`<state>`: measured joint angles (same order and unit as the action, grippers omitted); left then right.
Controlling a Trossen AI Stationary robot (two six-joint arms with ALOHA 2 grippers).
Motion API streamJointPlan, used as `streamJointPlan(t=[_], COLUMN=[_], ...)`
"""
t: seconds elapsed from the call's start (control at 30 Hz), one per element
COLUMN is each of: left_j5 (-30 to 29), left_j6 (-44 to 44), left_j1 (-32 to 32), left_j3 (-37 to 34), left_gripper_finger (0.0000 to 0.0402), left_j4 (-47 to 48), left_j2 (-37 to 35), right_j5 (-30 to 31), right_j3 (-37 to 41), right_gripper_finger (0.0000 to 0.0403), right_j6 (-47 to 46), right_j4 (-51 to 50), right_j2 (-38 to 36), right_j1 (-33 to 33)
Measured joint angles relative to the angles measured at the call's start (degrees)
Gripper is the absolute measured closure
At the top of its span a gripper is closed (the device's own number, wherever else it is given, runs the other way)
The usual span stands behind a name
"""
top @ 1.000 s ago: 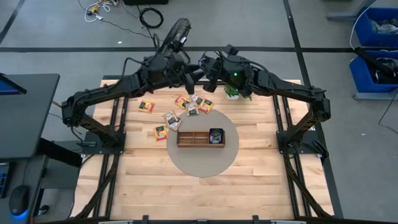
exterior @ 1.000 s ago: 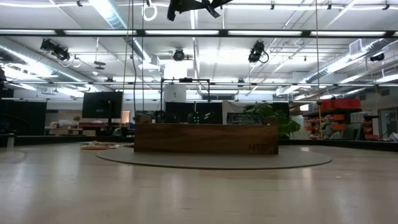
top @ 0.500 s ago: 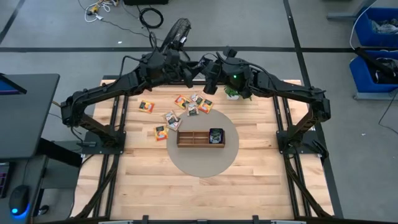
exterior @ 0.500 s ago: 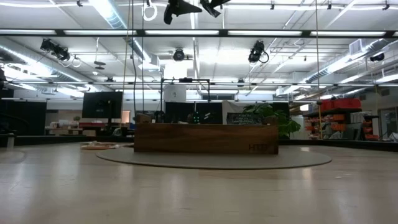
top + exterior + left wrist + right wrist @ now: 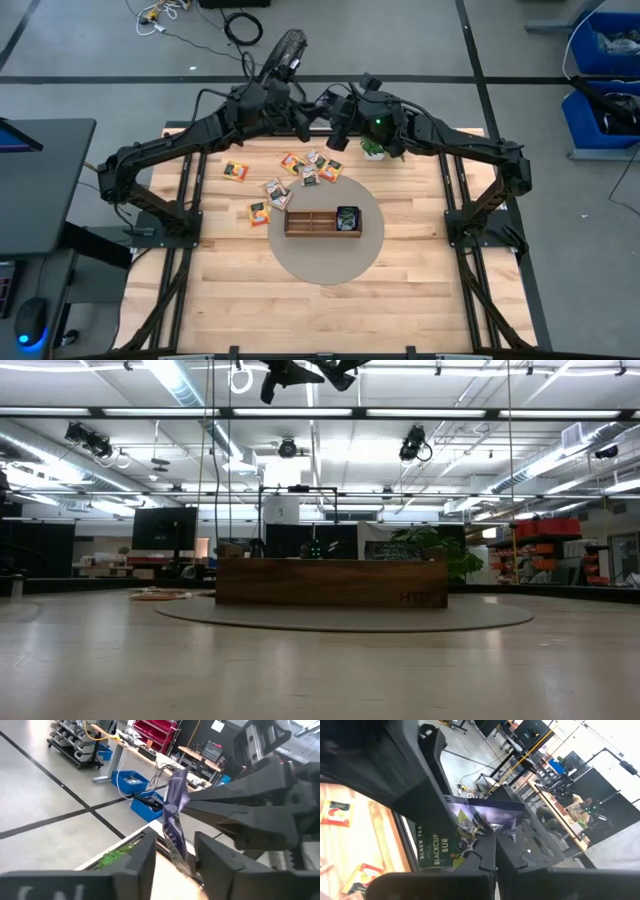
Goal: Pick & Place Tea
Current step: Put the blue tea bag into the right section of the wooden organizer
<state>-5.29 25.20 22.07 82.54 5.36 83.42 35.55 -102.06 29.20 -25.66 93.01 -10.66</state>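
Left gripper point(image 5: 312, 112): still held at the table's far edge, tip facing the right gripper point(image 5: 330, 107).
Left fingers point(image 5: 220, 865): apparently narrower around the purple packet point(image 5: 175, 812).

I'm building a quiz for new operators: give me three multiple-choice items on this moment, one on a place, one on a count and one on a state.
1. Where does the tray stand?
A. On the round mat
B. On the floor
C. At the table's left edge

2. How many tray compartments hold tea?
A. None
B. One
C. Three

3. What is the right end effector doing?
A. Resting open on the table
B. Hanging open over the tray
C. Shut on a purple packet, raised over the table's far edge

Key: 1 A, the high view shows the tray on the grey disc. 2 B, only the right-hand end compartment holds a dark packet. 3 C, the right wrist view shows its fingers clamped on the packet.
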Motion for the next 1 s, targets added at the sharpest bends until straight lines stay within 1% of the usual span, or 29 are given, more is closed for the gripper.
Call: streamJointPlan(t=[0.2, 0.23, 0.4, 0.5, 0.6, 0.7, 0.8, 0.9, 1.0], left_j5=[0.01, 0.01, 0.04, 0.89, 2.05, 4.24, 10.52, 18.00, 22.44], left_j6=[-1.66, -2.04, -3.15, -4.52, -5.78, -7.66, -8.20, -7.81, -8.11], left_j1=[-0.01, 0.01, -0.01, 0.18, 0.60, 1.50, 3.44, 5.01, 5.70], left_j3=[0.00, -0.02, 0.00, 0.00, 0.00, -0.02, -0.02, 0.07, -0.06], left_gripper_finger=[0.0380, 0.0390, 0.0397, 0.0398, 0.0399, 0.0399, 0.0400, 0.0400, 0.0400], left_j4=[0.34, 0.48, 1.71, 3.88, 7.09, 10.59, 16.54, 22.56, 30.12], left_j2=[0.00, 0.00, 0.00, -0.33, -0.99, -1.89, -2.88, -2.97, -3.10], right_j5=[-0.48, -0.49, -0.69, -1.27, -3.29, -4.99, -6.69, -11.46, -21.00], right_j3=[0.00, 0.00, 0.00, 0.00, 0.00, -0.07, -0.10, -0.11, -0.11], right_gripper_finger=[0.0403, 0.0403, 0.0402, 0.0389, 0.0358, 0.0315, 0.0269, 0.0228, 0.0201], right_j6=[-0.22, -0.22, -0.19, -0.03, -0.94, -2.76, -3.48, -5.80, -11.59], right_j4=[-0.04, -0.04, -1.13, -2.99, -5.39, -6.41, -8.20, -11.81, -16.51], right_j2=[0.00, 0.00, 0.00, 0.00, -0.52, -1.68, -2.88, -4.47, -5.81], right_j1=[-0.02, -0.02, 0.00, 0.00, 0.04, 0.00, -0.03, -0.02, -0.38])
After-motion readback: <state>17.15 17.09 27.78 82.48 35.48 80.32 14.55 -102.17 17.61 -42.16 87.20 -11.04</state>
